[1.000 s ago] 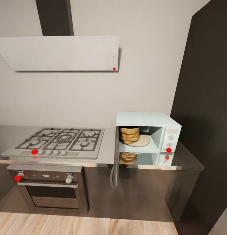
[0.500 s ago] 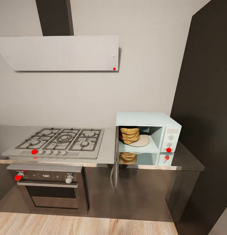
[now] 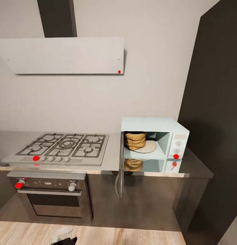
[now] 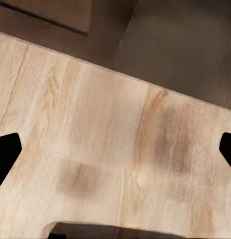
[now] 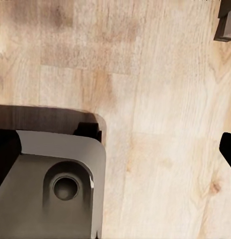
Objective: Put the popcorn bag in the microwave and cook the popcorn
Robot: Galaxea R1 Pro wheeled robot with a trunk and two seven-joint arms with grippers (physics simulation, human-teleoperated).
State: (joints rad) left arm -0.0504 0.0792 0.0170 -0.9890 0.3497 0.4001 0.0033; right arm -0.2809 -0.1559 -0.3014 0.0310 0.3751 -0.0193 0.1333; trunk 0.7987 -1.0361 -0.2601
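Note:
The mint-blue microwave stands on the steel countertop with its door swung open toward me, edge-on. Inside, the tan popcorn bag sits upright on the pale round turntable, toward the door-side part of the cavity. The popcorn is hidden. In the left wrist view my left gripper is open over wooden floor, its black fingertips far apart. My right gripper is open too, above the floor and a grey part of the robot base.
A grey gas hob lies left of the microwave, with a steel oven under it and a hood above. A tall dark cabinet stands right of the microwave. Wooden floor runs along the cabinet fronts.
A white and black part of my left arm has come into the bottom edge of the head view. The microwave, door and bag have not moved.

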